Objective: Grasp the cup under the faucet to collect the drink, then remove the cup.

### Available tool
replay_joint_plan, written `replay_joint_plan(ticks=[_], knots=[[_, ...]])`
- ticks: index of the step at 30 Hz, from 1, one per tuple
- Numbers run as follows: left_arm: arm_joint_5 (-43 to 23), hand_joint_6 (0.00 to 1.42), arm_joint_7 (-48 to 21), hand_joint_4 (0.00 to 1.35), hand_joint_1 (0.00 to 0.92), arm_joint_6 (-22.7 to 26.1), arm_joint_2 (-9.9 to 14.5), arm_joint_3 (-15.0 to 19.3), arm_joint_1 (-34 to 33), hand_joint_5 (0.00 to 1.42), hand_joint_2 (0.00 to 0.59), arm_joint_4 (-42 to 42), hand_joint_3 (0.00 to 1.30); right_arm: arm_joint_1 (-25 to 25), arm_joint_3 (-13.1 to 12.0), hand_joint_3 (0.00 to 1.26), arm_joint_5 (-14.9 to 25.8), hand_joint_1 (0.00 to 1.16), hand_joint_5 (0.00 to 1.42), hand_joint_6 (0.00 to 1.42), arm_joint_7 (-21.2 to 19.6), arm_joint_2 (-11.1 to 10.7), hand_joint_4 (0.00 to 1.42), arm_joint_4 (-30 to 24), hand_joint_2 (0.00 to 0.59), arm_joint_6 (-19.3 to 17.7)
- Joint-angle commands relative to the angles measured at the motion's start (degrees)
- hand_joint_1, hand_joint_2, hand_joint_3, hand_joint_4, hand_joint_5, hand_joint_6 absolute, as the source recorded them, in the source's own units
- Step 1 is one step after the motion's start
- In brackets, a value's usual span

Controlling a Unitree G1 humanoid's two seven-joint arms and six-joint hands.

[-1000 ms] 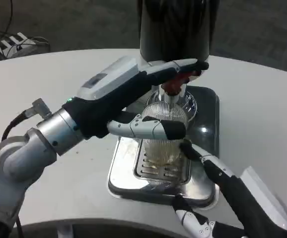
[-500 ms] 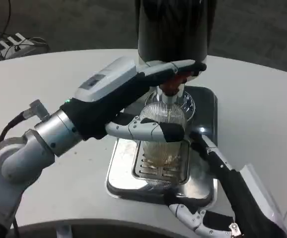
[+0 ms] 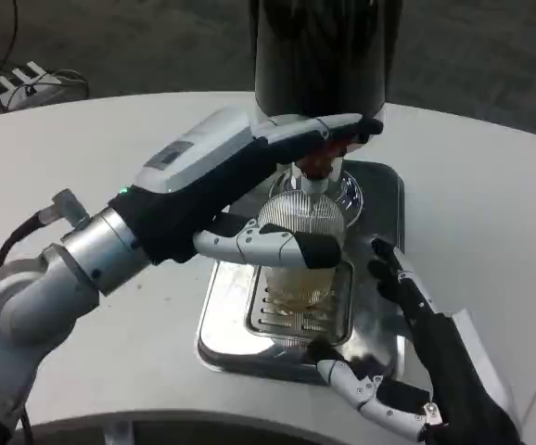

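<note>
ribbed clear cup (image 3: 303, 246) on drip tray (image 3: 220, 320) under faucet (image 3: 316, 165), amber drink low inside; left hand (image 3: 249, 199) fingers (image 3: 277, 244) at the red faucet handle above it, right hand (image 3: 407, 357) fingers apart, holding nothing, just beside; filling seemingly underway, removal outstanding; white worktop (image 3: 82, 158).
</note>
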Motion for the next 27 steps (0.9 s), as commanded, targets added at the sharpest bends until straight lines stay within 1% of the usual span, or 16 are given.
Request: replay_joint_plan(ticks=[1,2,4,5,6,8,13,17,19,23,24,27], knots=[[3.06,0.12,-1.98,0.20,0.000,-0.13,1.63,-1.87,2.47,0.26,0.054,2.18,0.19,-1.54,-0.48,0.05,0.58,0.91,0.09,0.20,-1.21,0.15,0.08,1.80,0.294,0.02],[3.08,0.12,-1.96,0.20,0.000,-0.16,1.65,-1.89,2.45,0.26,0.055,2.22,0.19,-2.15,-0.70,0.05,0.81,0.91,0.09,0.20,-1.12,0.14,0.08,2.20,0.294,0.17],[3.15,0.12,-1.93,0.20,0.000,-0.29,1.70,-1.96,2.14,0.26,0.054,2.77,0.19,-3.49,-0.59,0.04,-0.57,0.90,0.08,0.17,-1.61,-0.51,0.07,2.91,0.289,-0.25],[3.23,0.12,-1.87,0.20,0.000,-0.40,1.72,-1.99,2.01,0.26,0.053,3.02,0.19,-4.26,-0.30,0.03,-1.96,0.90,0.07,0.17,-1.95,-1.14,0.07,3.22,0.289,-0.58],[3.36,0.12,-1.79,0.20,0.000,-0.55,1.74,-2.04,1.85,0.26,0.052,3.29,0.19,-4.93,-0.31,0.03,-2.31,0.89,0.07,0.15,-2.36,-1.23,0.07,3.83,0.289,-0.75],[3.71,0.12,-1.63,0.21,0.000,-0.84,1.78,-2.20,1.51,0.27,0.051,3.87,0.19,-5.91,-0.91,0.03,-1.41,0.89,0.07,0.15,-3.18,-0.59,0.07,5.25,0.289,-0.64],[4.34,0.12,-1.20,0.21,0.000,-1.34,1.83,-2.57,0.95,0.27,0.050,5.09,0.19,-9.00,-1.66,0.03,-1.33,0.89,0.07,0.14,-5.77,-0.62,0.07,9.47,0.287,-1.77],[4.50,0.12,-0.84,0.21,0.000,-1.48,1.84,-2.87,0.72,0.27,0.050,5.53,0.19,-11.91,-2.18,0.03,-0.43,0.88,0.07,0.16,-9.22,0.51,0.07,14.61,0.282,-3.63],[4.62,0.12,-0.67,0.21,0.000,-1.50,1.85,-3.05,0.46,0.27,0.048,5.61,0.19,-13.46,-2.45,0.03,-0.90,0.89,0.07,0.16,-10.90,0.21,0.07,17.06,0.281,-4.70],[4.93,0.12,-0.54,0.21,0.000,-1.57,1.92,-3.38,0.12,0.27,0.046,5.72,0.19,-15.86,-3.19,0.02,-0.19,0.89,0.07,0.17,-12.07,-0.04,0.07,20.47,0.278,-5.39],[5.05,0.12,-0.50,0.21,0.000,-1.61,1.97,-3.48,0.04,0.27,0.045,5.74,0.19,-16.23,-3.35,0.02,0.08,0.90,0.07,0.17,-12.36,0.07,0.07,21.12,0.266,-5.59],[5.23,0.12,-0.40,0.21,0.000,-1.64,2.07,-3.68,-0.15,0.27,0.045,5.83,0.19,-17.54,-3.40,0.01,0.56,0.90,0.07,0.17,-13.00,0.37,0.07,23.16,0.261,-5.76]])
